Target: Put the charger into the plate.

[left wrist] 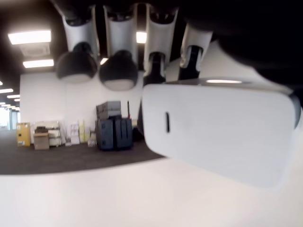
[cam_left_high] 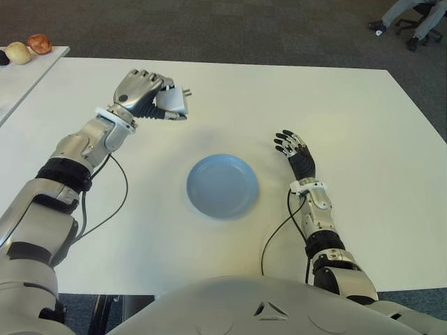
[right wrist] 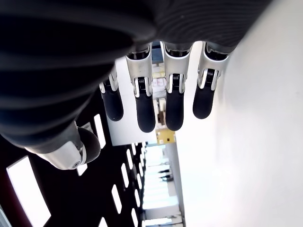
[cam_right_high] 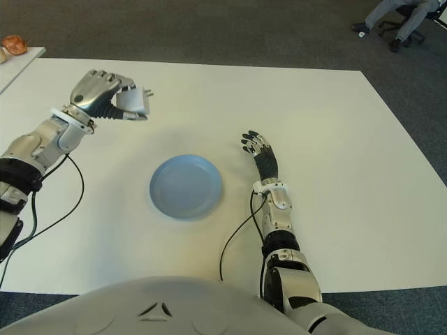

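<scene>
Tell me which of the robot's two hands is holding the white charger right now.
The left hand, raised beyond the round blue plate on its left side, fingers curled around the white plug-in charger. The right hand, right of the plate, is open and holds nothing.

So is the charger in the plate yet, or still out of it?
Out. The left hand grips the charger above the table, beyond the empty blue plate. The right hand shows open, right of the plate.

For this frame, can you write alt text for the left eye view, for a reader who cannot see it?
The robot's left hand holds a white charger above the white table, beyond and left of an empty blue plate. Its right hand shows right of the plate, fingers relaxed and holding nothing.
</scene>
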`<state>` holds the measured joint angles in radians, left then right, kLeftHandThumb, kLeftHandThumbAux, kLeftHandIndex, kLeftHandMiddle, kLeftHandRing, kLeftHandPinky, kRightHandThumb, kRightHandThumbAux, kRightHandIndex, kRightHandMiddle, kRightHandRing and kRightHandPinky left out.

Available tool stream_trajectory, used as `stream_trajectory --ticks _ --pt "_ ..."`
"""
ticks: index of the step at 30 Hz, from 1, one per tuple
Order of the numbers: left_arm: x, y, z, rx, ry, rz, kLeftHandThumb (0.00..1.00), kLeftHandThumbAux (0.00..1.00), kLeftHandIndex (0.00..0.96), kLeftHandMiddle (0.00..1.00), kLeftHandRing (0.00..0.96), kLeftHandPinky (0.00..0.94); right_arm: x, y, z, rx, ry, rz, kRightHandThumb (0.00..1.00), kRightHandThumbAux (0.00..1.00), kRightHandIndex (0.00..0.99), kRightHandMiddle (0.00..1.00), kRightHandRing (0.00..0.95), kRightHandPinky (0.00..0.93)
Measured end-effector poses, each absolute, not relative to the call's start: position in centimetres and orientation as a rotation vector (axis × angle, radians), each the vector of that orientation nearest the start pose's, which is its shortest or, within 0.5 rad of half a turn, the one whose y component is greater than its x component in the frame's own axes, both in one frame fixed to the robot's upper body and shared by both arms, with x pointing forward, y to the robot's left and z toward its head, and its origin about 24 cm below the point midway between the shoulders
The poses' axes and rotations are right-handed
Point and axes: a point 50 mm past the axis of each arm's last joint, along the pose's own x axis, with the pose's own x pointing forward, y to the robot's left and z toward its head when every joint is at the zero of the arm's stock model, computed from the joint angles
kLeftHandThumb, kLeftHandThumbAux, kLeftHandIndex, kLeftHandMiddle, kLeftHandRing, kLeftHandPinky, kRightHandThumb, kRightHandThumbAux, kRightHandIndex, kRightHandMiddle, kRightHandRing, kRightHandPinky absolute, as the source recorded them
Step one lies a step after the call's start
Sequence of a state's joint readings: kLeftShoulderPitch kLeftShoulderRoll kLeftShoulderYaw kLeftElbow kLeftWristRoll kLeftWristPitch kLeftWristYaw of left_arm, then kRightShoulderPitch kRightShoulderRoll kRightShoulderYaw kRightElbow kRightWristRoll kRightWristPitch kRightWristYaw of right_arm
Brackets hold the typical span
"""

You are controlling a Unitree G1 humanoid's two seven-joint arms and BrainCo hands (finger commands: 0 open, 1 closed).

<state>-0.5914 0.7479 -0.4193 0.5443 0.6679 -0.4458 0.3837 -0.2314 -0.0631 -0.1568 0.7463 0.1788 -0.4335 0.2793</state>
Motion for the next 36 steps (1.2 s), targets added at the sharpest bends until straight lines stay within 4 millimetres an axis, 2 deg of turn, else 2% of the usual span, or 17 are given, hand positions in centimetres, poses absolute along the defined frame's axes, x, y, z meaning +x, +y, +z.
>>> stream_trajectory --ticks 4,16,36 --pt "32.6 20.3 14.1 1.347 -0.596 -0.181 0.750 0.699 0.442 0.900 0.886 0.857 27.2 -17.7 -2.5 0.138 0.070 0.090 0.000 0.563 0.190 0.249 0.220 0.217" --pt "31.3 18.8 14.9 1.311 -0.595 -0.298 0.751 0.698 0.442 0.900 0.882 0.839 27.4 -17.6 -2.6 0.135 0.078 0.091 0.000 0.566 0.176 0.247 0.224 0.230" --pt "30.7 16.1 14.4 1.277 -0.630 -0.423 0.753 0.697 0.443 0.895 0.877 0.830 27.6 -17.3 -2.6 0.143 0.080 0.110 0.000 0.564 0.170 0.247 0.227 0.233"
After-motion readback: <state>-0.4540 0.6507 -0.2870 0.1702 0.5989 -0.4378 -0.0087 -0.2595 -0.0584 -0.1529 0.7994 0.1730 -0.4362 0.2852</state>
